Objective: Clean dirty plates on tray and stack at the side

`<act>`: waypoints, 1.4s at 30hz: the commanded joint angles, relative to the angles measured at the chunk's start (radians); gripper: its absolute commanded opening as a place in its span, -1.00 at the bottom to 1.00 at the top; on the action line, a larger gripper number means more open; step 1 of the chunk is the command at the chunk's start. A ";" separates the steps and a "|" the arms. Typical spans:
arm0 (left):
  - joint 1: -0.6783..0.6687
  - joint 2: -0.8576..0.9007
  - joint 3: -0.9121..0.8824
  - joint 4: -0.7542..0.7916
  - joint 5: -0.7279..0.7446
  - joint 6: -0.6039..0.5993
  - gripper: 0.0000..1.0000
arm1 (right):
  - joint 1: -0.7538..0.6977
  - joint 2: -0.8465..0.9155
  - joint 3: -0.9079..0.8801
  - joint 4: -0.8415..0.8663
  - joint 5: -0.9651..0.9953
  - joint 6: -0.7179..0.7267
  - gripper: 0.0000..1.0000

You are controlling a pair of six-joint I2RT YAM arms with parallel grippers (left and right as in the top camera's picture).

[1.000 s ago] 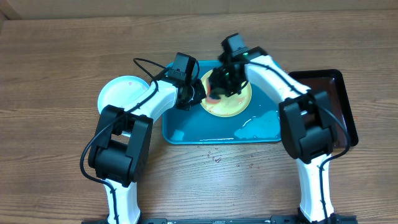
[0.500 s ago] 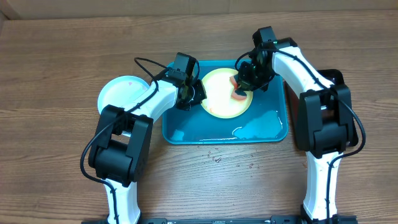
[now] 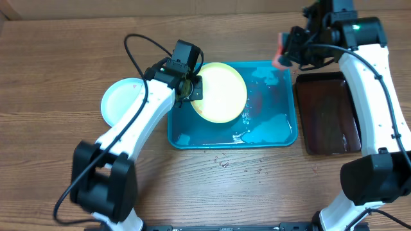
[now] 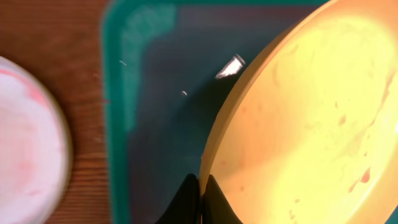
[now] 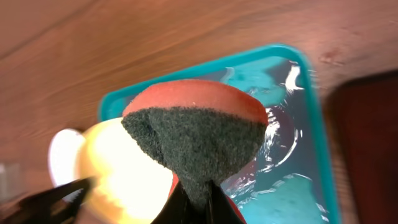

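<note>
My left gripper (image 3: 192,90) is shut on the left rim of a pale yellow plate (image 3: 221,93), which it holds tilted over the turquoise tray (image 3: 276,96). In the left wrist view the fingers (image 4: 202,199) pinch the plate (image 4: 305,124) at its edge, and small red specks dot its face. A light blue plate (image 3: 125,102) lies on the table left of the tray, faintly pink-streaked (image 4: 25,143). My right gripper (image 3: 286,54) hovers past the tray's far right corner, shut on a red sponge (image 5: 193,130) with a dark scrub face.
A narrow black tray (image 3: 331,112) lies right of the turquoise tray. Water and reddish smears pool on the turquoise tray's floor (image 3: 263,131). Bare wooden table (image 3: 58,58) surrounds everything; the left arm's cable loops above the light blue plate.
The right gripper carried the sponge off the yellow plate, up and right past the tray's corner. The left gripper raised and tilted the yellow plate, shifting it slightly left.
</note>
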 commanded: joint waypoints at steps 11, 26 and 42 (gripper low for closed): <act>-0.262 -0.107 0.023 0.012 -0.805 0.092 -0.91 | -0.041 0.024 -0.003 -0.009 0.042 -0.011 -0.92; -0.399 -0.100 0.023 0.068 -1.233 0.090 -0.91 | -0.041 0.024 -0.003 -0.015 0.050 -0.011 -0.92; -0.421 -0.100 0.023 0.071 -1.295 0.093 -0.92 | -0.040 0.024 -0.003 -0.021 0.050 -0.011 -0.92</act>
